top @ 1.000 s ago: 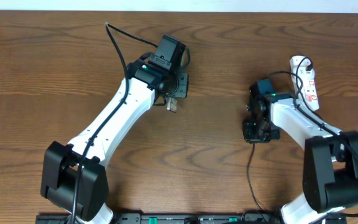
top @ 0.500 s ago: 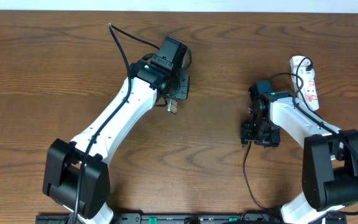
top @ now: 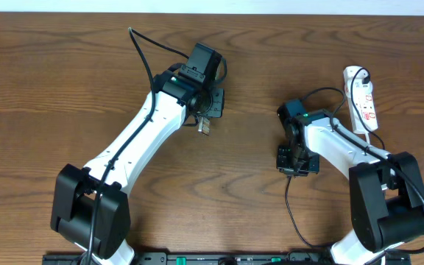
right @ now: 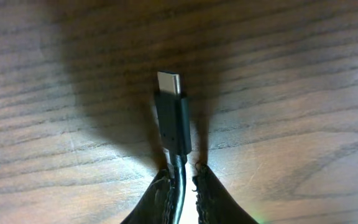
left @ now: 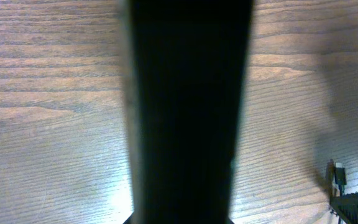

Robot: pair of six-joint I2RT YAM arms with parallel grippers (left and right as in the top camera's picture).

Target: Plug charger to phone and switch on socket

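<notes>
Thin black charger (right: 173, 118) between right gripper's closing fingers — left gripper (top: 205, 114) clamps flat phone (left: 188, 112)

Table (top: 35, 88) grained wood; charger (right: 173, 121) tip matt blk plastic w/ metal end.

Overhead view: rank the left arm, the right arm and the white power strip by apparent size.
1. left arm, stretched out.
2. right arm, folded.
3. power strip.
Arms sit nearer the camera.
</notes>
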